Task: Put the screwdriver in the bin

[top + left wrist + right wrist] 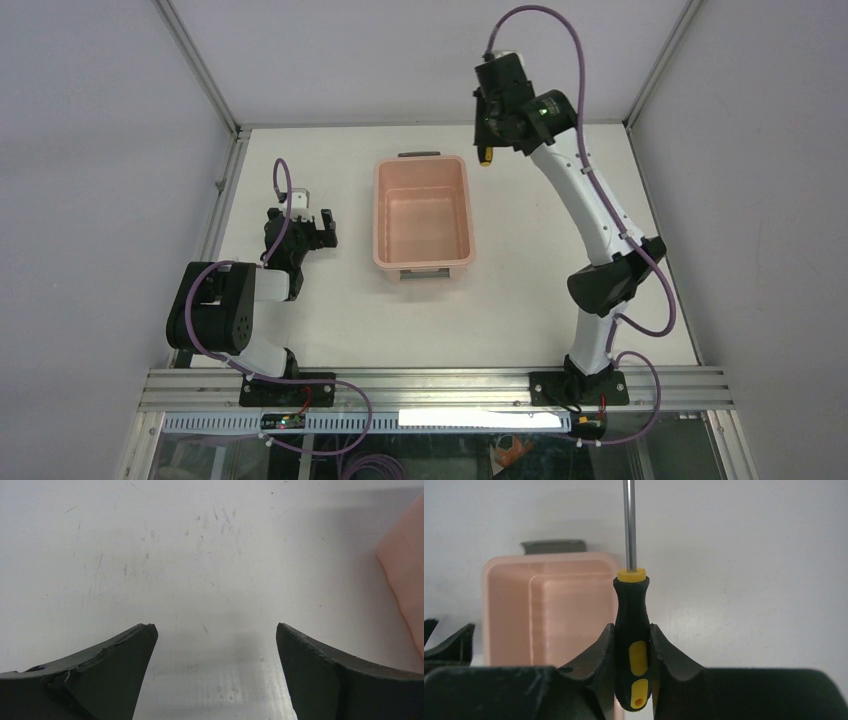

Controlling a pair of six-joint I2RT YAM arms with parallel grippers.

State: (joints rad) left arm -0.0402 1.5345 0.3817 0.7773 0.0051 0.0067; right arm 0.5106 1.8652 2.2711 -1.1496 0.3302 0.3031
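Observation:
The salmon-pink bin point(423, 258) with grey end handles stands in the middle of the table. My right gripper point(487, 130) is raised at the back, just right of the bin's far right corner, and is shut on the screwdriver point(485, 156). In the right wrist view the black and yellow handle point(632, 630) sits clamped between the fingers of my right gripper point(632, 635), the metal shaft points up out of frame, and the bin point(509, 605) lies to its left. My left gripper point(312, 225) is open and empty above the table, left of the bin.
White walls and aluminium frame rails point(205, 75) enclose the table at the left, back and right. The bin's side point(407, 580) shows at the right edge of the left wrist view, beyond my open left gripper point(216, 630).

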